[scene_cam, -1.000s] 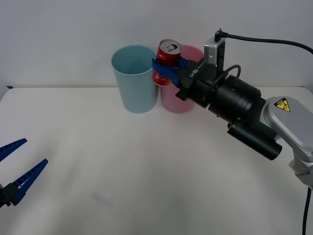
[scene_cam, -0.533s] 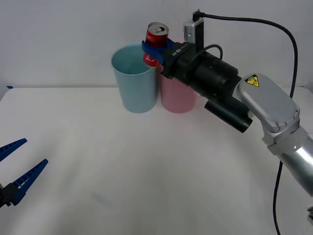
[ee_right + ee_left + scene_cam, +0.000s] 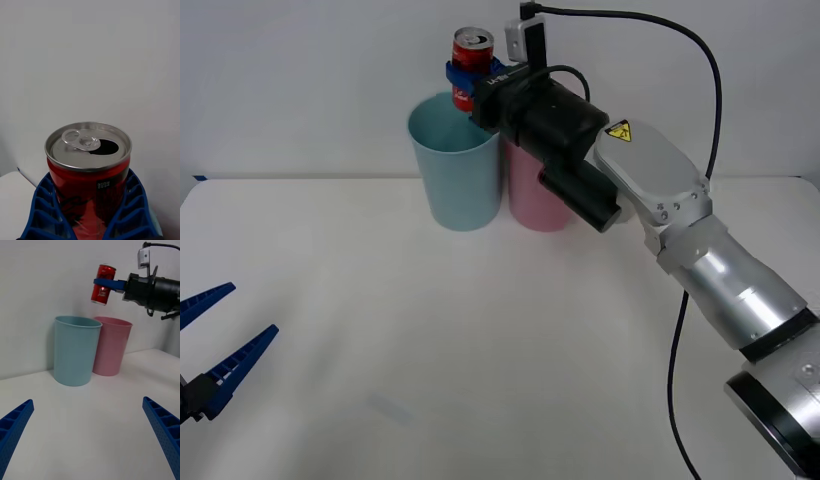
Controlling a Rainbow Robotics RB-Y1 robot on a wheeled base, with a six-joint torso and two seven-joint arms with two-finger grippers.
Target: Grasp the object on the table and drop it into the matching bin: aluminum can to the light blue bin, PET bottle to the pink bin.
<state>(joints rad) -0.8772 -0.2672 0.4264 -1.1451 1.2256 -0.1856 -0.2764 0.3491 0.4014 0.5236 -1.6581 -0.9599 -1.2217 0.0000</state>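
Note:
My right gripper (image 3: pixel 467 75) is shut on the red aluminum can (image 3: pixel 471 67), holding it upright in the air above the rim of the light blue bin (image 3: pixel 455 165). The right wrist view looks down on the can (image 3: pixel 88 170), its silver top and pull tab showing, with blue ribbed fingers (image 3: pixel 41 210) on both sides. From the left wrist, the can (image 3: pixel 102 285) hangs above the gap between the light blue bin (image 3: pixel 75 350) and the pink bin (image 3: pixel 110 347). Low at the table's near left, my left gripper (image 3: pixel 210 345) stays open with nothing in it.
Both bins stand side by side at the back of the white table (image 3: pixel 480 350), against a plain wall. The pink bin (image 3: pixel 530 195) is partly covered by my right arm (image 3: pixel 650 200). A black cable (image 3: pixel 700 90) arcs above that arm.
My right gripper has carried the can to the left, from in front of the pink bin to above the light blue bin's rim. The left arm has stayed still.

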